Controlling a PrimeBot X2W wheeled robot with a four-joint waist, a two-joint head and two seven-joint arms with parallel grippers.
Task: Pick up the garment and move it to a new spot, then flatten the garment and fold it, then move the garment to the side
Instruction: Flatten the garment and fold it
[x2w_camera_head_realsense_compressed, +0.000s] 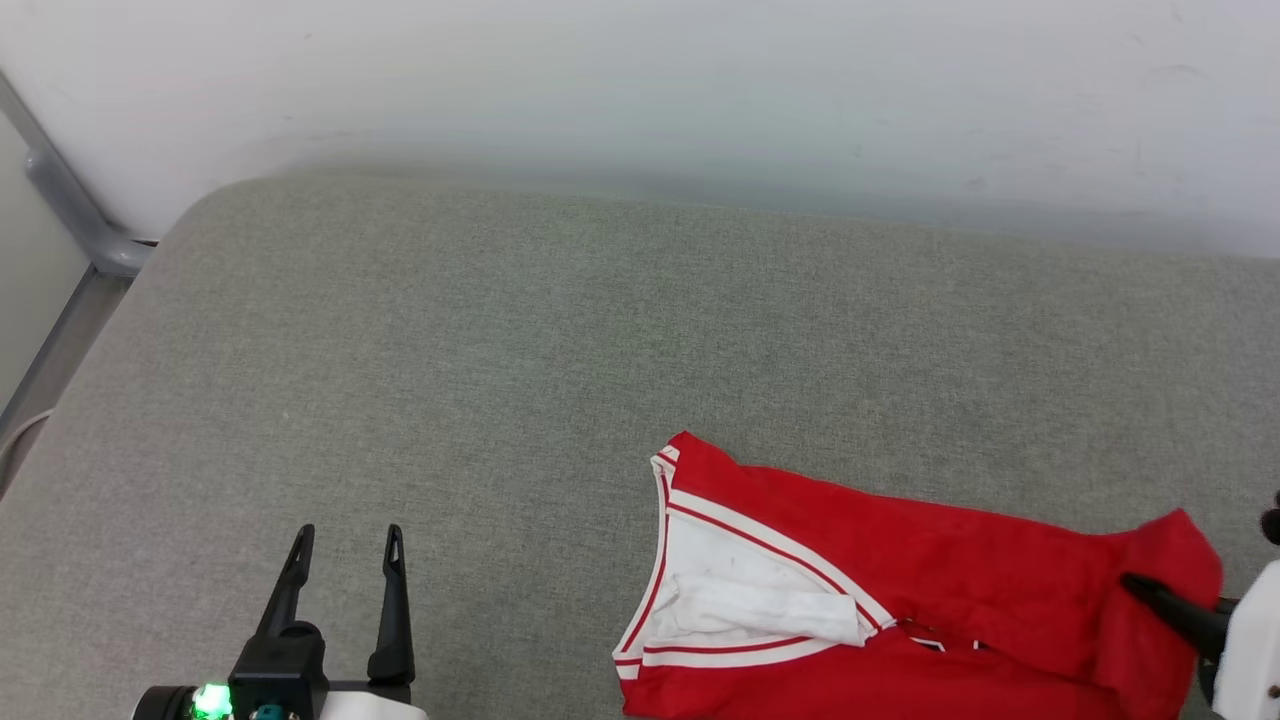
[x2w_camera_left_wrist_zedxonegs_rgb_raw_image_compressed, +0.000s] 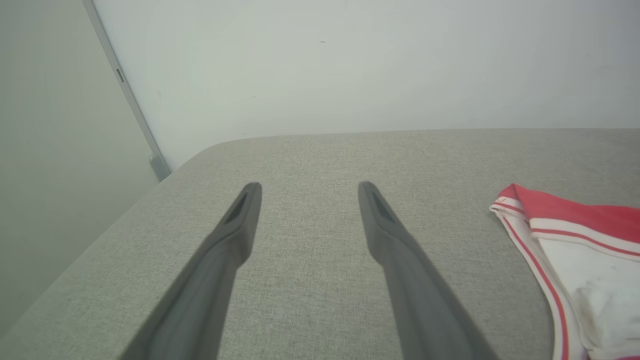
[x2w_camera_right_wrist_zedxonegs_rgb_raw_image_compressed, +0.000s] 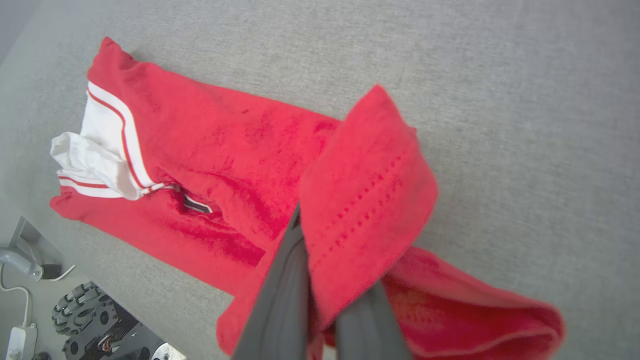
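One garment (x2w_camera_head_realsense_compressed: 900, 560), a red jersey of soft, finely textured cloth with a white sleeve and red-and-white striped trim, lay rumpled in a long strip on the single grey woven surface (x2w_camera_head_realsense_compressed: 450, 350), which had a rounded corner. The right gripper (x2w_camera_right_wrist_zedxonegs_rgb_raw_image_compressed: 325, 280) had its two long dark fingers clamped on a folded flap of the red hem, which was dotted with a row of stitch holes. Well apart from the cloth, the left gripper (x2w_camera_head_realsense_compressed: 348, 535) held its two smooth, tapered fingers spread wide over the weave.
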